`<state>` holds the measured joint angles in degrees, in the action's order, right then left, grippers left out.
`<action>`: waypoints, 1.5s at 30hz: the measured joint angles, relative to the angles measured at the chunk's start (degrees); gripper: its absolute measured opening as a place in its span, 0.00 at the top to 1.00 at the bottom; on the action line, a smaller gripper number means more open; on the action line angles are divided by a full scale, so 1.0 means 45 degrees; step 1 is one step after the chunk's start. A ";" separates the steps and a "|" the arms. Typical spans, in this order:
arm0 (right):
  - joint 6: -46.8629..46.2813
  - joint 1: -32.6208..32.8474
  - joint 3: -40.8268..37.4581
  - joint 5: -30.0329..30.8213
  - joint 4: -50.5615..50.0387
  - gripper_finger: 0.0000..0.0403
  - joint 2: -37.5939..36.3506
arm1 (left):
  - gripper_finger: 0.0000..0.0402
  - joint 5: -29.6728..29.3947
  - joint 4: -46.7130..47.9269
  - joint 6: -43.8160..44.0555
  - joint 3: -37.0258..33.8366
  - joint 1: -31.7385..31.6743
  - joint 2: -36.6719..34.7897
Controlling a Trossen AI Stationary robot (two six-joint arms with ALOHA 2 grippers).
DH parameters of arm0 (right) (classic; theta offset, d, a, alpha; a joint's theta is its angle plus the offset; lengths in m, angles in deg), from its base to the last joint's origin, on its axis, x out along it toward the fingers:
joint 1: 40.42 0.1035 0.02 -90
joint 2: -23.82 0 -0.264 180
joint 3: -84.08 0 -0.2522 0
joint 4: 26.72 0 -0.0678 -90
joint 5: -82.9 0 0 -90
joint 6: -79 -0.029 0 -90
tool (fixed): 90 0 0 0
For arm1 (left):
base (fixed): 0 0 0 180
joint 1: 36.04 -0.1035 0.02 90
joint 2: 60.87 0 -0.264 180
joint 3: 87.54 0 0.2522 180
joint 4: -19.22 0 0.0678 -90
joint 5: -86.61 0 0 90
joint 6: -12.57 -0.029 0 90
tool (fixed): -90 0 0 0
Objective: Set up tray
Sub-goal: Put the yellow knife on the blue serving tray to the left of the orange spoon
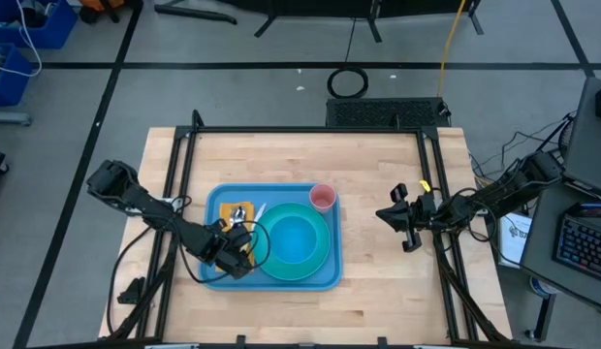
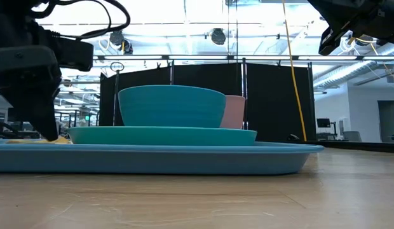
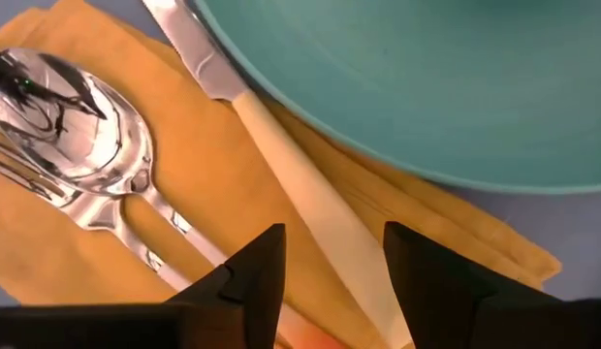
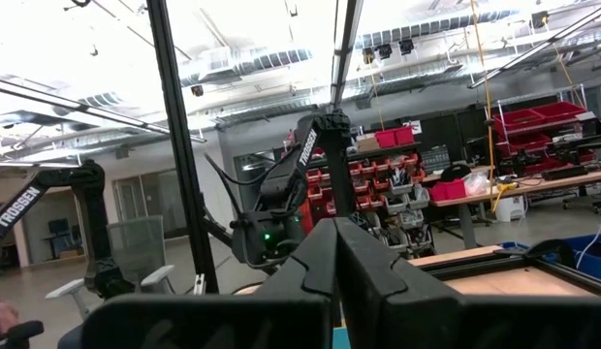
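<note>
The light-blue tray (image 1: pixel 325 278) lies on the wooden table. On it sit a teal plate (image 1: pixel 327 254) with a teal bowl (image 1: pixel 296 237), a pink cup (image 1: pixel 322 198) and an orange napkin (image 3: pixel 213 155). A spoon (image 3: pixel 78 126), a fork (image 3: pixel 19 170) and a cream-handled knife (image 3: pixel 320 213) lie on the napkin. My left gripper (image 3: pixel 334 281) points down over the napkin's near part, open. Its fingers stand on either side of the knife's handle without touching it. My right gripper (image 1: pixel 399 215) is shut and raised off the tray's right side.
Black frame rails (image 1: pixel 431 174) run along the table's left, right and far sides. Bare wood (image 1: pixel 378 310) lies to the right of the tray and in front of it. The plate's rim (image 3: pixel 427 78) passes close beside the knife.
</note>
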<state>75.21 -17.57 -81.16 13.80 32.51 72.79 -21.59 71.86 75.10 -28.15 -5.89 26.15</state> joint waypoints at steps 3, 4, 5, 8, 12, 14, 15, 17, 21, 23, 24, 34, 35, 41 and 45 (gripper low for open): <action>0.0000 0.0001 0.0005 -0.0004 0.0001 1.00 0.0000 | 0.54 0.0001 0.0003 -0.0129 -0.0005 0.0004 0.0000; 0.0001 0.0002 0.0002 -0.0001 0.0000 1.00 0.0000 | 0.54 0.0007 0.0007 -0.0132 -0.0005 0.0001 0.0000; 0.0001 0.0003 0.0000 0.0000 0.0000 1.00 0.0000 | 0.54 0.0031 0.0007 -0.0162 -0.0005 0.0003 0.0000; 0.0000 0.0000 0.0000 0.0000 0.0000 1.00 0.0000 | 0.54 0.0035 0.0005 -0.0163 -0.0016 0.0004 0.0000; 0.0000 0.0004 0.0005 0.0000 -0.0001 1.00 0.0000 | 0.54 0.0042 -0.0220 0.0103 -0.0495 0.0004 0.0000; 0.0000 0.0004 0.0002 -0.0002 0.0000 1.00 0.0000 | 0.54 0.0141 -0.0572 0.0361 -0.0854 0.0004 0.0000; 0.0000 0.0004 0.0002 0.0000 0.0000 1.00 0.0000 | 0.54 0.0156 -0.0798 0.0387 -0.0963 0.0004 0.0000; 0.0000 0.0004 0.0005 0.0000 0.0000 1.00 0.0000 | 0.54 0.0147 -0.1145 0.0432 -0.1096 0.0050 0.0000; 0.0000 0.0004 0.0003 -0.0005 0.0000 1.00 0.0000 | 0.54 0.0147 -0.1460 0.0094 -0.1112 0.0063 -0.0003; 0.0000 0.0001 0.0002 0.0000 0.0000 1.00 0.0000 | 0.54 0.0166 -0.1485 0.0277 -0.1112 0.0063 -0.0019; 0.0000 0.0002 0.0000 0.0000 0.0000 1.00 0.0000 | 0.54 0.0236 -0.1476 0.0336 -0.1112 0.0063 -0.0053; 0.0000 0.0004 0.0004 -0.0001 -0.0005 1.00 0.0000 | 0.54 0.0855 -0.1435 0.0028 -0.1107 0.0063 -0.0091; 0.0000 0.0004 0.0004 0.0000 -0.0001 1.00 0.0000 | 0.54 0.0864 -0.1435 0.0025 -0.1107 0.0063 -0.0092; 0.0000 0.0002 0.0005 -0.0002 -0.0005 1.00 0.0000 | 0.64 0.1040 -0.1425 -0.0022 -0.1107 0.0063 -0.0135; 0.0000 0.0001 0.0001 -0.0001 -0.0003 1.00 0.0000 | 0.75 0.1050 -0.1328 -0.0104 -0.1104 0.0058 -0.0141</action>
<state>75.21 -17.56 -81.16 13.80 32.50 72.79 -16.87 65.89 74.63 -33.12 -5.63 25.52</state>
